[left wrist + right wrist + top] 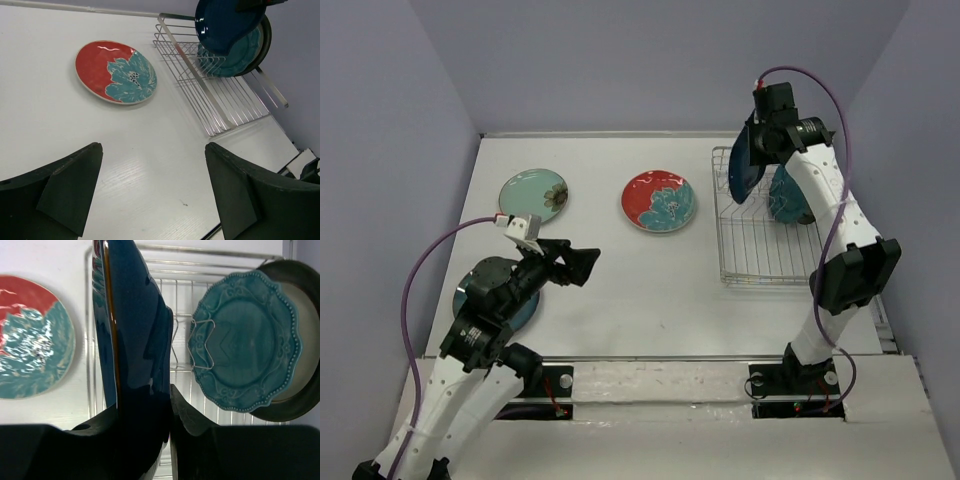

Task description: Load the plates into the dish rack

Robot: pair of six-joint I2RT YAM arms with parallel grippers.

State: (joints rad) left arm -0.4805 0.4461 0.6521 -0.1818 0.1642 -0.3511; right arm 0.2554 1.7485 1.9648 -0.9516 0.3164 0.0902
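My right gripper point(760, 140) point(145, 415) is shut on the navy teardrop plate point(744, 166) point(132, 325), held on edge above the far left part of the wire dish rack point(760, 245) point(180, 285). The teal scalloped plate point(788, 196) point(247, 340) stands in the rack, with the cream brown-rimmed plate point(306, 330) behind it. The red floral plate point(659, 201) point(116, 72) and the mint-green plate point(534, 192) lie flat on the table. My left gripper point(582, 263) point(152, 195) is open and empty above bare table. The blue-teal round plate point(492, 292) lies partly under the left arm.
The rack point(220, 100) stands at the right side of the white table point(650, 290), close to the right wall. Purple-grey walls close in the left, back and right. The right arm's base stands just in front of the rack.
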